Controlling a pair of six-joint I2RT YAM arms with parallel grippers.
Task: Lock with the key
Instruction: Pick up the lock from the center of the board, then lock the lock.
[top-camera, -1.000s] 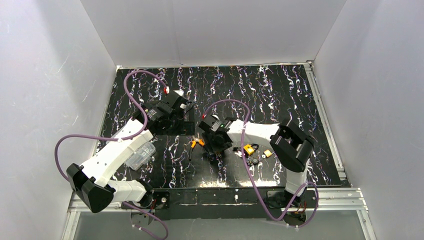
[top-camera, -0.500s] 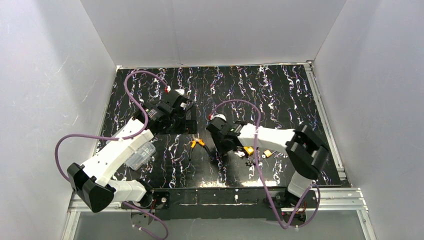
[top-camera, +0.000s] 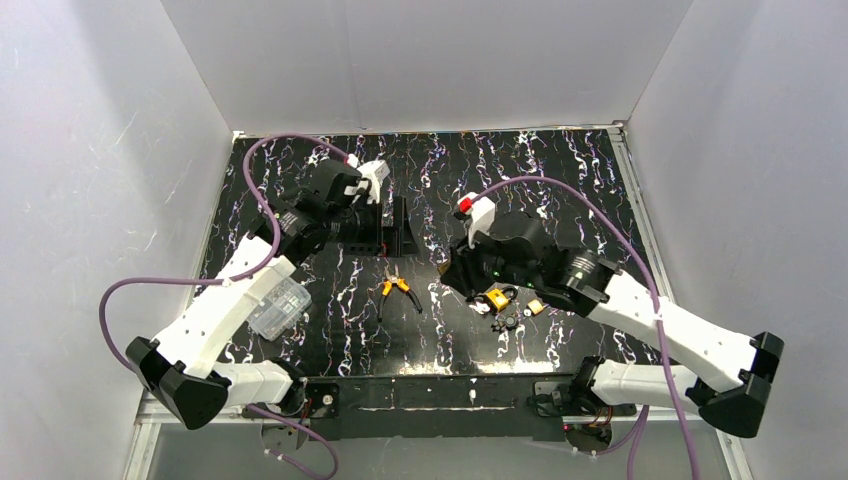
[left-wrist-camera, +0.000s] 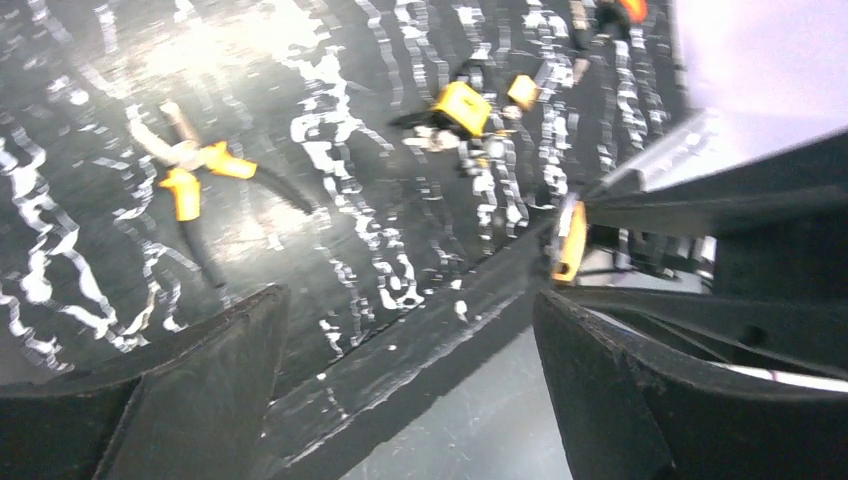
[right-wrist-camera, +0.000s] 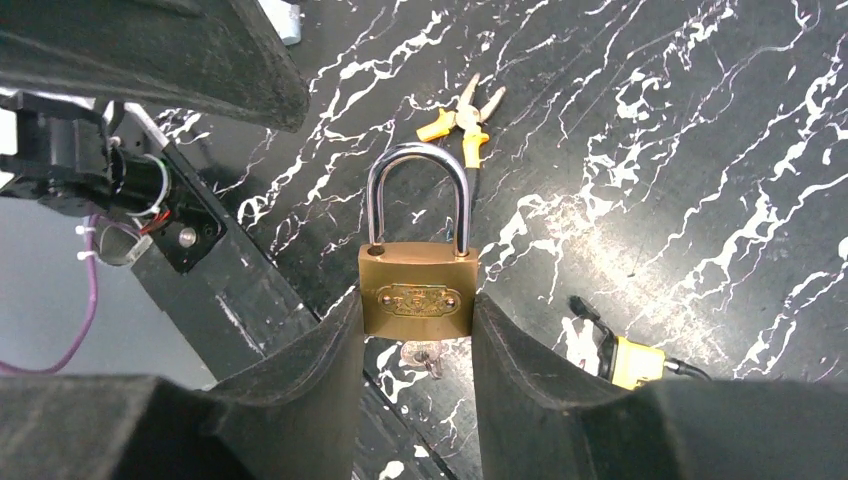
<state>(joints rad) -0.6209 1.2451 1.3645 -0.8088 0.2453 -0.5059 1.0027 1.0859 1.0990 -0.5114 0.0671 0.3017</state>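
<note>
A brass padlock (right-wrist-camera: 418, 287) with a steel shackle standing up is clamped by its body between my right gripper's (right-wrist-camera: 417, 308) fingers, above the table. A small key (right-wrist-camera: 420, 355) hangs from the underside of the padlock. In the top view the right gripper (top-camera: 453, 272) is at the table's middle and the padlock shows at the fingertips. My left gripper (left-wrist-camera: 410, 300) is open wide and empty. It hovers to the left of the right gripper, at the middle back of the table (top-camera: 398, 232).
Orange-handled pliers (top-camera: 396, 290) lie between the arms. A yellow block with a black lead (top-camera: 495, 298), a smaller yellow piece (top-camera: 535, 307) and a small black part (top-camera: 508, 322) lie near the right gripper. A clear plastic box (top-camera: 278, 308) sits under the left arm.
The right arm has swung its elbow out to the right, and its wrist has shifted right. The left gripper has moved right and toward the back and turned.
</note>
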